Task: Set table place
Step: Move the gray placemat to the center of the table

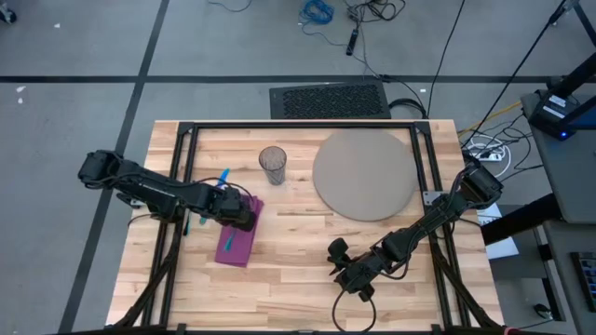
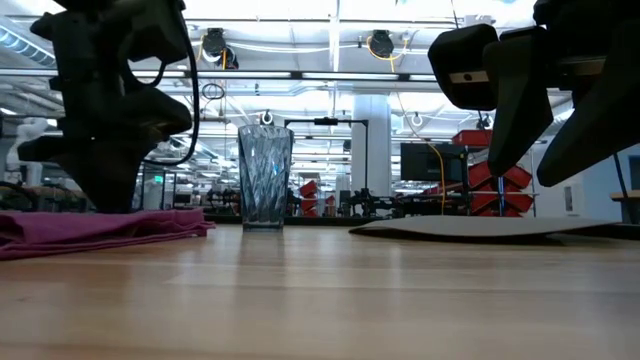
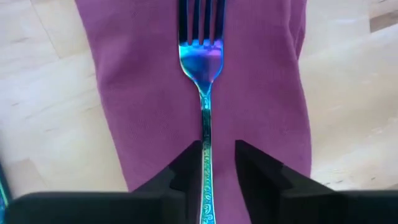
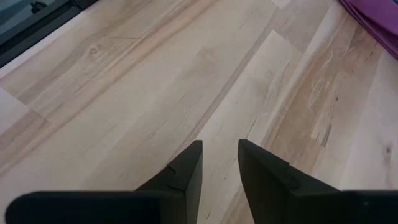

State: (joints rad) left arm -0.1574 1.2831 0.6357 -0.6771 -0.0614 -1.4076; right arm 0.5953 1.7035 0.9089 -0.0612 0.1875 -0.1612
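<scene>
A purple napkin (image 1: 237, 244) lies flat on the table (image 1: 279, 288) at the left. An iridescent blue fork (image 3: 202, 68) rests lengthwise along the napkin's middle. My left gripper (image 3: 217, 146) points down over the napkin (image 3: 261, 93), open, with the fork's handle between its fingers. In the low view the left gripper (image 2: 105, 190) stands on the napkin (image 2: 90, 230). My right gripper (image 1: 333, 253) hovers open over bare wood near the table's front middle, nothing between its fingers (image 4: 186, 171). A clear glass (image 1: 272, 165) stands upright, and the round grey-tan mat (image 1: 363, 174) lies flat. My left gripper comes from above with its fingers on either side of the fork's handle (image 3: 205, 168), lying along the fork's length. A clear gap shows between the handle and one finger (image 3: 255, 168). Whether the other finger touches the handle I cannot tell. The fork lies on the napkin.
Blue cutlery pieces (image 1: 223, 177) lie on the wood behind the left arm, and a teal one (image 1: 186, 226) shows beside it. The glass (image 2: 264, 175) stands between the napkin and the mat (image 2: 490, 228). Bare wood spreads along the near edge.
</scene>
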